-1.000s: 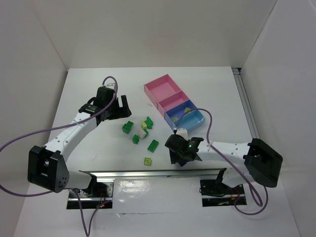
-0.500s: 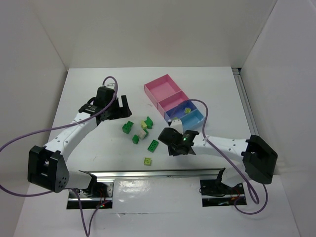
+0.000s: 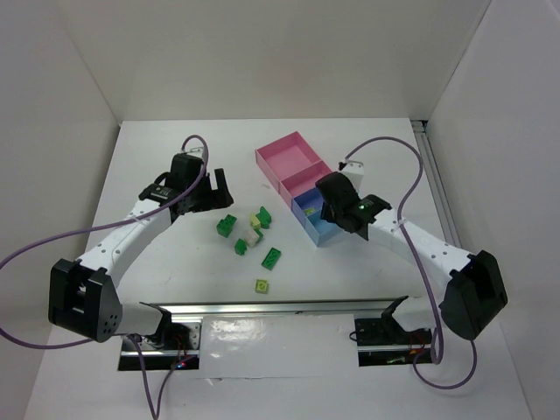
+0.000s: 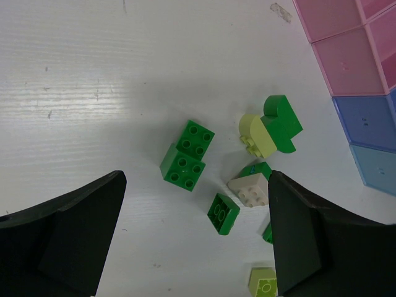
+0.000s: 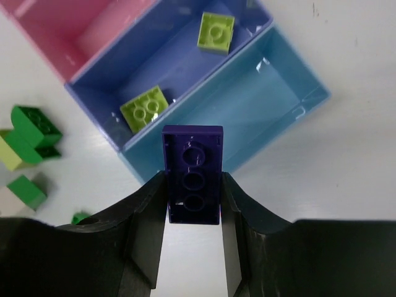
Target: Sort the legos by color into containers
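Note:
My right gripper [image 5: 193, 204] is shut on a flat dark blue lego [image 5: 192, 170], underside up, held over the near rim of the light-blue container [image 5: 260, 86]. The blue container [image 5: 179, 55] beside it holds two yellow-green legos [image 5: 216, 32] [image 5: 144, 108]. In the top view the right gripper [image 3: 331, 206] hangs over the blue end of the container row [image 3: 289, 157]. My left gripper [image 4: 195, 241] is open above the loose pile. There I see a dark green double brick [image 4: 187, 156], a small green one [image 4: 223, 214], a cream-white one [image 4: 250, 189] and a pale yellow-green one [image 4: 257, 137].
Two pink containers [image 5: 55, 25] adjoin the blue ones at the far end of the row. A lone yellow-green brick [image 3: 262, 286] lies near the metal rail [image 3: 271, 308] at the table's front. White walls close in the table on three sides.
The right arm has swung from the table's front up to the container row, its jaws closing on the dark blue lego and carrying it along. The left arm has not moved.

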Available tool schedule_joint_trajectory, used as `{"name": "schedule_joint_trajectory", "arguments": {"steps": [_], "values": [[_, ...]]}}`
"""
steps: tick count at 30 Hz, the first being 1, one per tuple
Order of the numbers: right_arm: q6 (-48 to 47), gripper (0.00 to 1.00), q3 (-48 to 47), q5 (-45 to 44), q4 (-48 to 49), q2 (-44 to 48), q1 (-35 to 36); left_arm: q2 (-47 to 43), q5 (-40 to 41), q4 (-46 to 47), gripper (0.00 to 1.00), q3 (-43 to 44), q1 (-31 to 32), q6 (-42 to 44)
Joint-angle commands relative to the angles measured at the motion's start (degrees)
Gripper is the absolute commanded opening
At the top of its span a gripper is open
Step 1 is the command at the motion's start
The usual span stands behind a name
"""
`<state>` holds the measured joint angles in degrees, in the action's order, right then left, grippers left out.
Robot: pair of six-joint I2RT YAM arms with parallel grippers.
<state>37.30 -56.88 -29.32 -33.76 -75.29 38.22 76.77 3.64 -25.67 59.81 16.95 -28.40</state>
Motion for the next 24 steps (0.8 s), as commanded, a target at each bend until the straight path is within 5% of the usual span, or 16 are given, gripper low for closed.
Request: {"name": "schedule_joint_trajectory", "arguments": {"steps": [1,5,10,17,20,24], "values": [[-2.58,0.35,-0.78,2.94,8.26,0.23,-3.93,-1.19,-0.12,0.45,0.98,1.18,-0.34,1.33],[-4.25,0.70,-0.77,6.29,12.13,-1.08,-7.19,-1.71,-0.12,0.45,0.98,1.18,-0.34,1.33],[-4.25,0.70,-1.30,6.29,10.99,-1.36,-7.19,-1.71,0.40,0.45,0.98,1.18,-0.34,1.33],[-4.86,0.49,1.86,6.37,12.31,2.24,-3.77,-1.19,0.40,0.45,0.98,1.18,-0.34,1.33],[-9.69,0.47,3.27,11.82,15.91,2.17,0.88,-1.19,0.40,0.45,0.98,1.18,-0.34,1.33],[-12.25,0.70,1.87,16.22,14.25,-4.24,8.53,-0.66,1.71,0.45,0.98,1.18,-0.34,0.81]]}}
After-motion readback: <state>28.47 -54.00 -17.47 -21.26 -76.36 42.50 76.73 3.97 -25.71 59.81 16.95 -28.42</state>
